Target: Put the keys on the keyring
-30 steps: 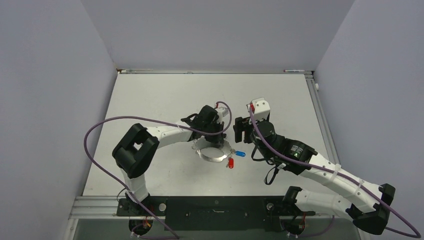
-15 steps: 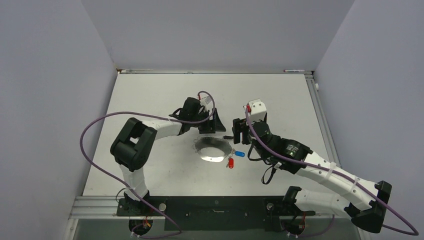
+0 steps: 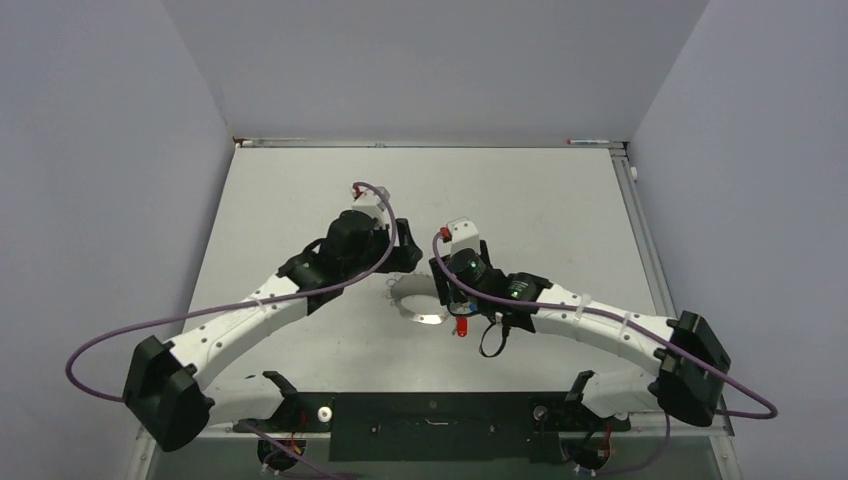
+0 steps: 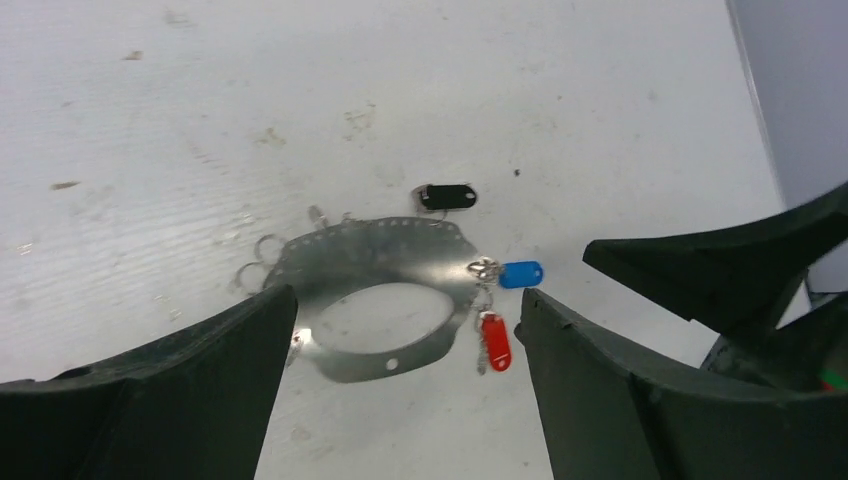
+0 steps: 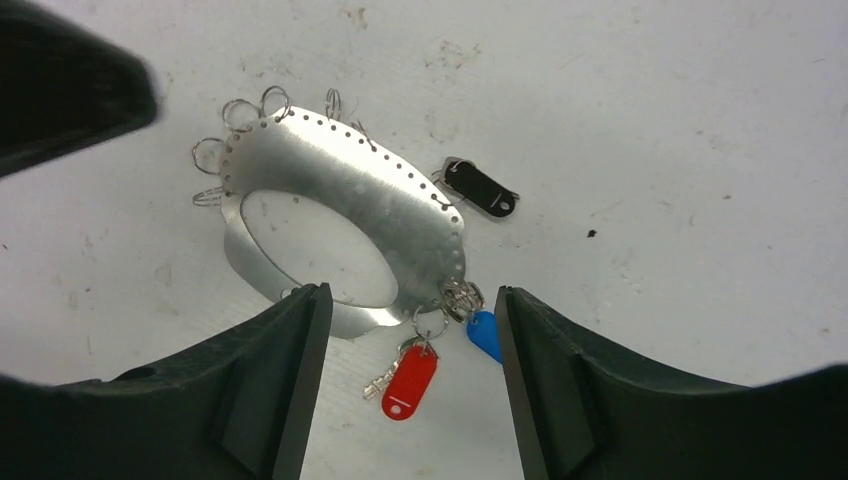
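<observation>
Top view: keyring (image 3: 408,300) flat on the table (image 3: 560,200), mid-table, between the two grippers.

Wrist views: keyring (image 4: 370,250) (image 5: 350,190) shown as a flat silver band with a row of small holes along its outer edge. Several empty wire loops (image 5: 240,112) at the end opposite the coloured keys.

Attached at one end of the band: blue key (image 4: 521,273) (image 5: 484,334) and red key (image 4: 494,342) (image 5: 410,381), side by side, resting on the table.

Loose on the table: black key (image 4: 446,196) (image 5: 480,187), just beside the band's far edge. Contact with the band not clear.

Behind and left of the keyring: left gripper (image 3: 405,258) (image 4: 400,310), fingers (image 4: 200,370) wide apart, holding nothing, keyring framed between them.

Over the keyring's right side: right gripper (image 3: 447,278) (image 5: 412,300), fingers (image 5: 260,390) likewise wide apart and empty, red and blue keys framed in the gap.
</observation>
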Controlling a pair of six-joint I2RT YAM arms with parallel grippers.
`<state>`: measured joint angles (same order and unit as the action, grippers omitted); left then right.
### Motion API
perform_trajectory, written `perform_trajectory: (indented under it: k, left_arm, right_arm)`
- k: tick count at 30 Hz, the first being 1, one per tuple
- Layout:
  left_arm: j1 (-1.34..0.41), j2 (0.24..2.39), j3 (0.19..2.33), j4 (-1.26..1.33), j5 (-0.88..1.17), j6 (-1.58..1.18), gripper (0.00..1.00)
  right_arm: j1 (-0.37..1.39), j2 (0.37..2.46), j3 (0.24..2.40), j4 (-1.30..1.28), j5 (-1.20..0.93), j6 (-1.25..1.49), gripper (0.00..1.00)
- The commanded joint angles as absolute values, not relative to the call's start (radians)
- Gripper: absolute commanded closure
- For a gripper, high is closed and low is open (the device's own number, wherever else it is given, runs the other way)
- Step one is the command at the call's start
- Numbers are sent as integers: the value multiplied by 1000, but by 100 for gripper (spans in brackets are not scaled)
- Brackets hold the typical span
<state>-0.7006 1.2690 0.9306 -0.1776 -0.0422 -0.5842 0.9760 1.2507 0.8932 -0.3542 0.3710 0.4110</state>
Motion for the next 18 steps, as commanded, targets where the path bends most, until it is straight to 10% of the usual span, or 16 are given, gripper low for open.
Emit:
perform_trajectory:
  k: [1,3,18]
  left_arm:
    - [-721,1107,896,-446,-279,-493,17]
    - [-737,1002,879,-517,-347,-472,0]
    - [-735,661,771,-596,-482,-247,4]
  right_arm:
    - [967,1373,923,-252,269,435,39]
    - [967,1439,953,-242,240,437,39]
    - [971,1819,1135,-154,-7,457,39]
